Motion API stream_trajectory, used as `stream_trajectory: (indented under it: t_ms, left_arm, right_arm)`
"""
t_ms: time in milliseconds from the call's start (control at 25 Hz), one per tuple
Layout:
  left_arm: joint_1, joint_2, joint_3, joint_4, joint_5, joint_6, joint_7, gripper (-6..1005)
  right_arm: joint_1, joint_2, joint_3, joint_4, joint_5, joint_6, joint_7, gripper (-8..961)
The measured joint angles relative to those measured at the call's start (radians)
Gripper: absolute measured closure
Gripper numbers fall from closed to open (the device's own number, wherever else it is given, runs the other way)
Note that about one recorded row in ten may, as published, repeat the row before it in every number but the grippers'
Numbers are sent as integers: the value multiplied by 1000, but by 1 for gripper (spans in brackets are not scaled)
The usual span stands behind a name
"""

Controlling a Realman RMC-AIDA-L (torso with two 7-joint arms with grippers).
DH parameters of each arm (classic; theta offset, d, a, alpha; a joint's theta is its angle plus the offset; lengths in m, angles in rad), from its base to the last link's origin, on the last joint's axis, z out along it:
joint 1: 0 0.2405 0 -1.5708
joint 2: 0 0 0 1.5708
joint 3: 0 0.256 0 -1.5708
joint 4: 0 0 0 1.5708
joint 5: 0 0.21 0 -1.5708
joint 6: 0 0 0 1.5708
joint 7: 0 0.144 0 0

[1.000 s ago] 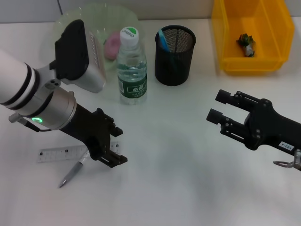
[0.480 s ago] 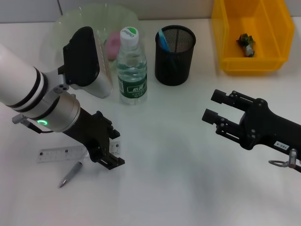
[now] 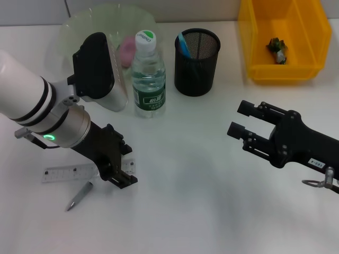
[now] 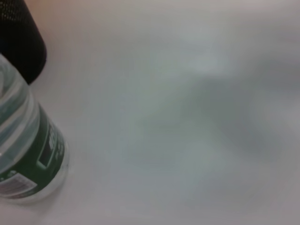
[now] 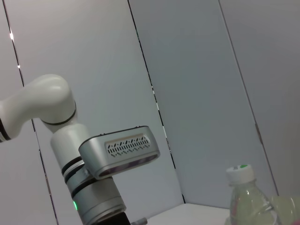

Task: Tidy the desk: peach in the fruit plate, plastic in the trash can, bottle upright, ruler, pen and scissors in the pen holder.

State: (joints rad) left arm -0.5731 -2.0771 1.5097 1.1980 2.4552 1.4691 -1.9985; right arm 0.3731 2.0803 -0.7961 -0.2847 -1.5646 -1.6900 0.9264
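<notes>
The clear ruler [image 3: 69, 172] lies flat at the front left, with the grey pen [image 3: 79, 196] just in front of it. My left gripper [image 3: 123, 166] is low over the ruler's right end, open, one finger on each side of it. The bottle [image 3: 148, 74] stands upright beside the black mesh pen holder [image 3: 197, 61], from which a blue handle [image 3: 183, 43] pokes; scissors cannot be made out. A pink peach [image 3: 127, 50] sits in the green fruit plate [image 3: 71, 26]. Crumpled plastic [image 3: 277, 49] lies in the yellow bin [image 3: 312, 63]. My right gripper [image 3: 241, 119] hovers open at the right.
In the left wrist view the bottle [image 4: 23, 154] and the pen holder [image 4: 18, 42] are close by, with bare white table beyond them. The right wrist view shows the left arm [image 5: 103, 159] and the bottle's cap [image 5: 241, 174] against grey wall panels.
My left gripper has shifted a little to the left and settled around the ruler's right end. The right gripper has edged slightly left.
</notes>
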Motion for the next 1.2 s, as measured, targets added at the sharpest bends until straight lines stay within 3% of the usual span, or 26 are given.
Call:
stream_trajectory:
  t_ms: [1200]
  left_arm:
    - [-18,-1,14,-37,35,-19,0,277]
  right_arm:
    - [25,1,0,15,0,15,-2,350]
